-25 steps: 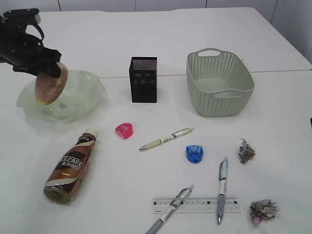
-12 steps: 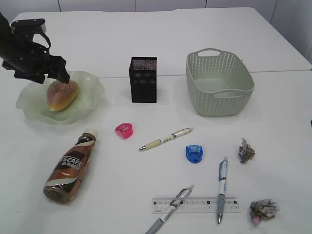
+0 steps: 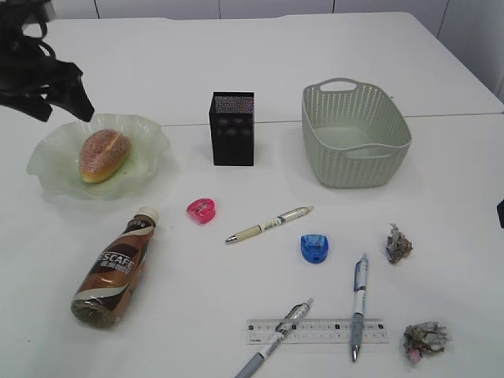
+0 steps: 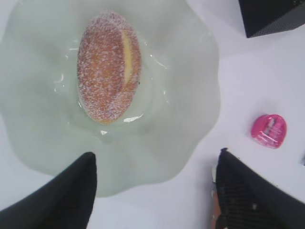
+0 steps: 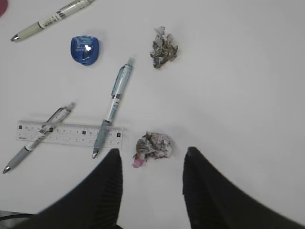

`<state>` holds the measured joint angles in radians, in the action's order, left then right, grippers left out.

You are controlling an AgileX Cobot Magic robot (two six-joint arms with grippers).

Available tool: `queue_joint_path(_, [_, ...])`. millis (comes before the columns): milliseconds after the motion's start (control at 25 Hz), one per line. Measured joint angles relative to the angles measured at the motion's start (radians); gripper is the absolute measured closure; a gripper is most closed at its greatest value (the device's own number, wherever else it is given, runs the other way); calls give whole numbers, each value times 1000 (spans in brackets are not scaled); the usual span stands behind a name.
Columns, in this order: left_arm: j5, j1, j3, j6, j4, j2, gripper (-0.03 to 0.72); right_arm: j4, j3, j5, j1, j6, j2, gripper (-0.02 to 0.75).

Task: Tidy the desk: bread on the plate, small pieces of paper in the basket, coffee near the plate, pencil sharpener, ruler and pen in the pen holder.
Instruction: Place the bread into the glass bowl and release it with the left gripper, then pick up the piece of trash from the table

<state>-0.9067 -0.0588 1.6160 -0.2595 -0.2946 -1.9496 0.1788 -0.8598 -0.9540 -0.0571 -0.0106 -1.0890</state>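
The sugared bread (image 3: 103, 154) lies on the pale green plate (image 3: 153, 142); it also shows in the left wrist view (image 4: 108, 67). My left gripper (image 3: 61, 106) is open and empty above the plate's far left edge, its jaws (image 4: 156, 160) apart from the bread. My right gripper (image 5: 152, 155) is open over a crumpled paper ball (image 5: 153, 144), not touching it. A second paper ball (image 3: 398, 244), coffee bottle (image 3: 113, 270), pink sharpener (image 3: 201, 210), blue sharpener (image 3: 313, 248), ruler (image 3: 323, 331) and three pens (image 3: 268, 224) (image 3: 359, 303) (image 3: 276, 339) lie on the table.
The black pen holder (image 3: 232, 128) stands at the middle back. The grey-green basket (image 3: 358, 165) stands to its right. The coffee bottle lies on its side in front of the plate. Two pens lie across the ruler.
The left gripper has let go of the bread, which now rests on the plate. The gripper has opened and moved up and to the left.
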Motion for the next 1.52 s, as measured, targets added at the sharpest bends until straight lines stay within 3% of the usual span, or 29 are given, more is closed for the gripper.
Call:
queue_joint_path(240, [-96,0,-5,0,2,148,140,53,0,0,0,0,0,425])
queue_joint_path(400, [-123,0,-71,0,3,213,143,56,0,-2,0,-2,0,426])
queue_joint_path(1000, [5,0,-618,47,-10,659,157,52,-14,48,0,-5,-39,425])
queue_joint_path(1320, [-31,0,-695,72,-7,729,162,21,-86,78,0,-18,-231,426])
queue_joint_path(1520, [-52,0,-700,72,-7,730,165,-16,-175,91,-60,-20,-404,425])
